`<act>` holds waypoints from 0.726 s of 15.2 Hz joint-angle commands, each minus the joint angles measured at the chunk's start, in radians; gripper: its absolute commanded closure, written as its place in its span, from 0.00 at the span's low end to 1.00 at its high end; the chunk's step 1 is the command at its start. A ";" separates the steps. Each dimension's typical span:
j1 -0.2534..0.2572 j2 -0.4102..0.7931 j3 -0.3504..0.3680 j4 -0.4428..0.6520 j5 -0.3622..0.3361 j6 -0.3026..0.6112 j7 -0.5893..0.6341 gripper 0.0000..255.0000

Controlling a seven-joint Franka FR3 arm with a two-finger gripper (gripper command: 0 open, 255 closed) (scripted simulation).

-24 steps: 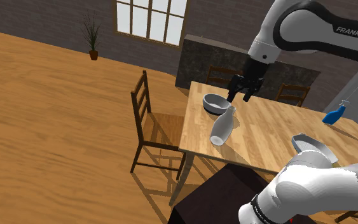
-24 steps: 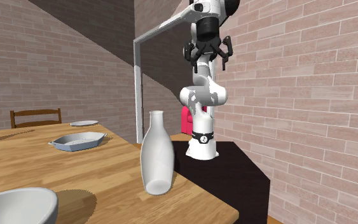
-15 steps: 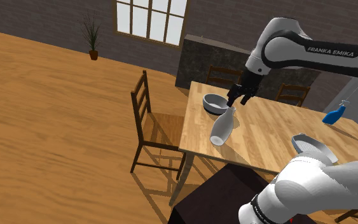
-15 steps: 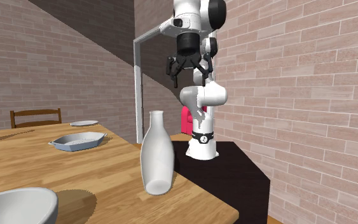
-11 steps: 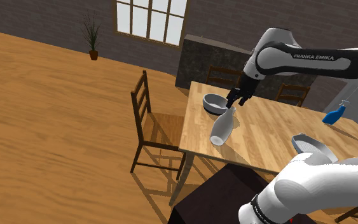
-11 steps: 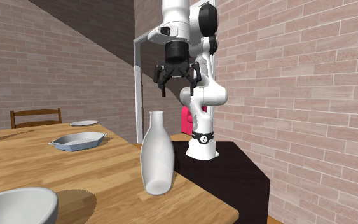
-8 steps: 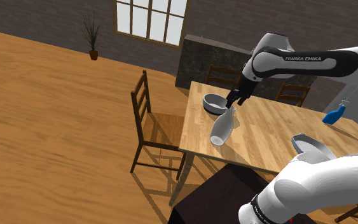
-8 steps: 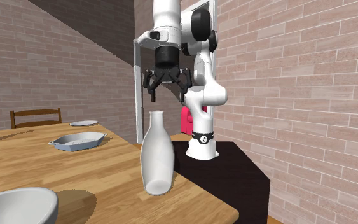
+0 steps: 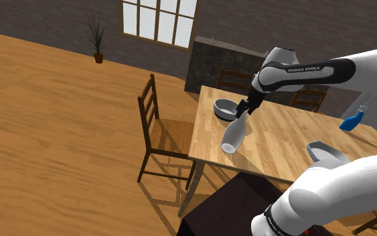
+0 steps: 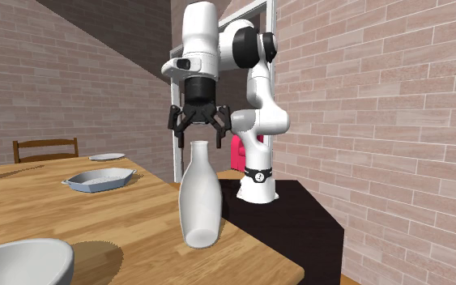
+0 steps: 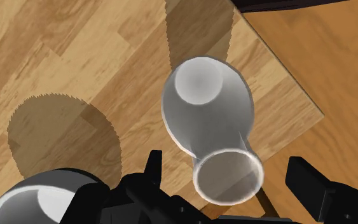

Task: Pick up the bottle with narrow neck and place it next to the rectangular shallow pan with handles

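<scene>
A white Franka arm reaches out over a wooden bench (image 9: 280,144) and holds its black tool (image 9: 242,110) just above the mouth of a pale grey bottle (image 9: 234,133) with a narrow neck. The tool's fingers stand apart. In the second exterior view the tool (image 10: 199,121) hangs directly over the bottle (image 10: 198,194), its tips a little below the rim and not touching it. From the wrist, the bottle (image 11: 209,121) is seen from above, its open mouth lying between the two fingers (image 11: 152,167) with a gap on either side.

The bottle stands upright near a corner of the bench, close to the edge that faces the arm's stand. A grey bowl (image 9: 225,107) sits just beside it, nearer the bench's far side. The shallow pan (image 9: 327,153) with handles lies well apart from the bottle, farther along the same edge. A blue spray bottle (image 9: 351,121) stands toward the far corner, and a wooden chair (image 9: 155,127) faces the short edge.
</scene>
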 commanded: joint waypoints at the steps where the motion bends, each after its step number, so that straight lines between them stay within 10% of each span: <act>1: 0.003 0.019 -0.007 -0.013 0.001 0.033 -0.003 0.00; 10: 0.004 0.032 -0.011 -0.024 0.003 0.057 -0.005 0.00; 11: 0.004 0.032 -0.011 -0.024 0.003 0.057 -0.005 1.00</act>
